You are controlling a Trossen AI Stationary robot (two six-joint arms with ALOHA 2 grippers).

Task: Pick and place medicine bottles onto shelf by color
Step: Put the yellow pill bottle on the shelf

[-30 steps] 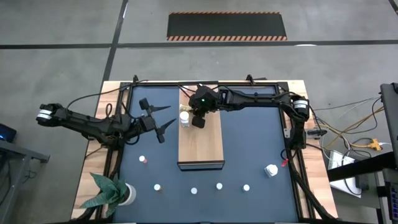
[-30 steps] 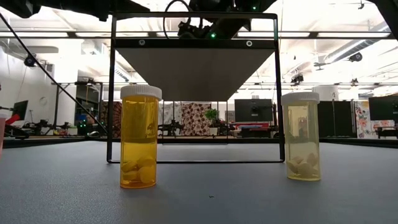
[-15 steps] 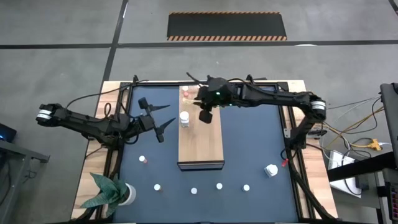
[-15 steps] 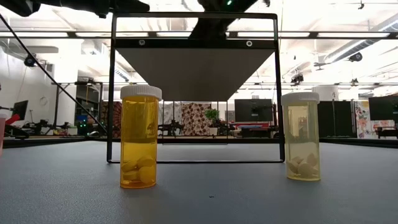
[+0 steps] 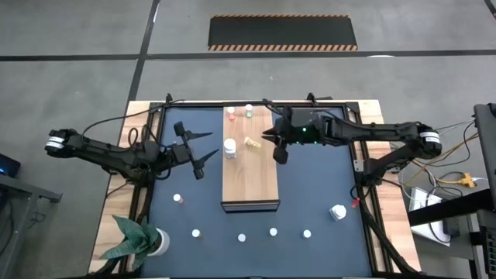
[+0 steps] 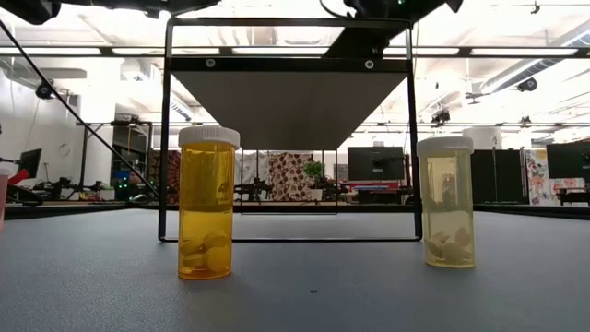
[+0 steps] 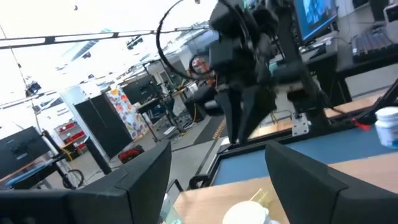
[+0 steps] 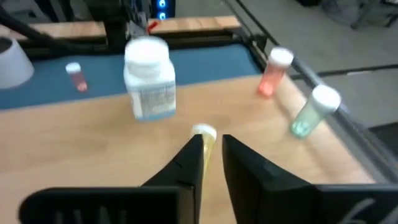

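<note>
Pulling back from the shelf (image 5: 249, 167), your right gripper (image 5: 280, 155) now sits just off the board's edge with fingers nearly together and empty, so that placement looks finished. Just ahead of its tips lies a small yellow bottle (image 8: 203, 134) on its side; beyond stand a white bottle (image 8: 149, 78), pink bottle (image 8: 273, 73) and green bottle (image 8: 314, 111). Your left gripper (image 5: 203, 149) waits opposite, spread open.

- The shelf (image 5: 249, 167) is seen as light wood with visible grain, matt.
- The mat (image 5: 318, 182) on the table looks dark, smooth and matt.
- The amber bottle (image 6: 206, 214) and pale yellow bottle (image 6: 449, 212) appear as glossy translucent plastic, with white matt caps.
- The shelf frame (image 6: 166, 129) looks like thin black metal.
</note>
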